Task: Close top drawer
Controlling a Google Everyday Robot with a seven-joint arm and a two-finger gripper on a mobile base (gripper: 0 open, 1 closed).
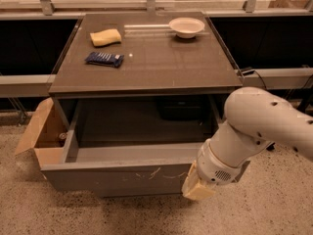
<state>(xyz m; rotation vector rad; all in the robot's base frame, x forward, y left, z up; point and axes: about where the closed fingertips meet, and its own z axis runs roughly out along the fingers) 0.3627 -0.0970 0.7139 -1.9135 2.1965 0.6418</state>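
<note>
The top drawer (pixel 117 179) is pulled far out of the grey cabinet. Its flat grey front panel shows pale scratches near the middle and right, and its inside looks empty. My gripper (pixel 198 188), cream-coloured at the end of the white arm (pixel 259 126), is low in front of the right end of the drawer's front panel, at or very near its surface. The drawer's right front corner shows just right of the arm.
On the cabinet top (pixel 161 67) lie a yellow sponge (pixel 105 37), a dark blue packet (pixel 103 58) and a white bowl (pixel 186 27). An open cardboard box (pixel 40 136) stands against the drawer's left side. The floor (pixel 58 214) is speckled, and a rail with a cable (pixel 266 75) runs at the right.
</note>
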